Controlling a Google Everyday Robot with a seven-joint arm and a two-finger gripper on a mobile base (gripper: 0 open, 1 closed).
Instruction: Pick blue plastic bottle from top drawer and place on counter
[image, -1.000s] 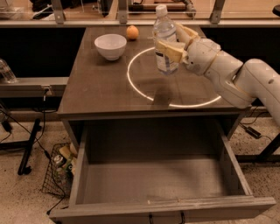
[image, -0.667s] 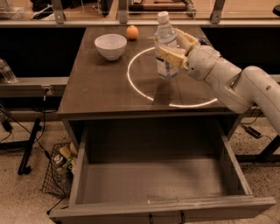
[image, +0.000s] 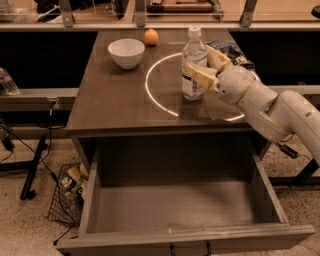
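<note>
The gripper (image: 196, 65) is opening round the middle of the blue plastic bottle (image: 193, 50), one finger across the front of the label and the other behind, the arm reaching in from the right edge of the table. And the bottle has come down: a second ago it hung clear above the wood, a moment later it was lower, and now its base looks to be touching the counter (image: 115, 95), upright, a little right of centre and near the middle of the glowing white circle (image: 159, 102). That reads as the placing all but done — what is left, I'd say, is to draw back without tipping a tall, light bottle. Just behind the gripper, towards the far right corner, lies a dark blue snack bag (image: 227, 49), close enough to brush on the way out. Along the far edge near the middle sits an orange (image: 151, 36), and towards the far left corner the white bowl (image: 126, 52), with nothing showing above its rim. Below the near edge the top drawer (image: 175, 207) stands pulled fully open — bare grey floor, nothing in it. Down on the floor by the near left corner a wire basket (image: 70, 192) holds some crumpled rubbish.
</note>
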